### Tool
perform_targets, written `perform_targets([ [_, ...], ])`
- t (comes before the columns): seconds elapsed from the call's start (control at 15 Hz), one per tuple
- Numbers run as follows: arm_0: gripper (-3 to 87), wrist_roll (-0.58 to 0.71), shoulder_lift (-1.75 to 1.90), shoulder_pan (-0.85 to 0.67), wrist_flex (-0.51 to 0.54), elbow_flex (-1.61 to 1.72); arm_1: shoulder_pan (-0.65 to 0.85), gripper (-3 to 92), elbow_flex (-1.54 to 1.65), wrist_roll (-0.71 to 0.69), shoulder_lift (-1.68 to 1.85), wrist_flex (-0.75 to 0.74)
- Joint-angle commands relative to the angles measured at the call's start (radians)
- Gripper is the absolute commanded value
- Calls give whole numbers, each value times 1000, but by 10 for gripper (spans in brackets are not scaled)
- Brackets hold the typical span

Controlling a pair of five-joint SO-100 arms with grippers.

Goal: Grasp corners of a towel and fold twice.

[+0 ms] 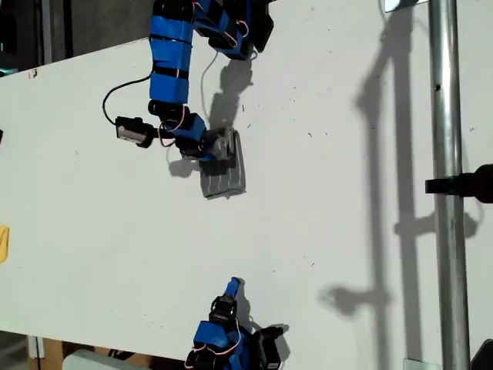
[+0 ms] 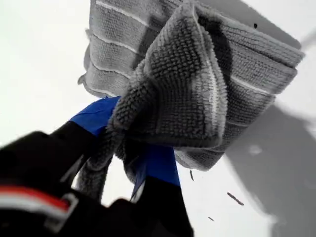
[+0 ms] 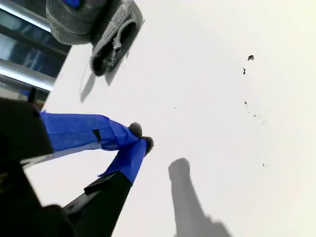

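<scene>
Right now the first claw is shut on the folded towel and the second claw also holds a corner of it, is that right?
Not quite. My first claw does grip the towel, but my second claw is shut on nothing, apart from it, as the second wrist view shows.

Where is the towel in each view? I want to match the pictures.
Exterior view: the towel, folded small, lies on the white table under my first gripper.
First wrist view: it fills the middle, bunched in the jaws.
Second wrist view: far off, beyond my second gripper.
Shared landmark: the white table.
</scene>
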Motion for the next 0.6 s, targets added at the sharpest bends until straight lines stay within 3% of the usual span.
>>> perform_targets([
  [0.0, -27, -6, 5, 0, 3, 5, -25, 14, -87, -57, -23, -40],
  [0.07, -27, -6, 5, 0, 3, 5, -58, 375, -187, -166, -28, -57],
  [0.13, -27, -6, 5, 0, 3, 5, -130, 538, -334, -362, 49, -137],
  [0.27, -27, -5, 5, -2, 3, 5, -150, 522, -468, -565, 253, -273],
  [0.53, -27, -11, 5, -5, 2, 5, -14, 522, -183, -506, 634, -233],
])
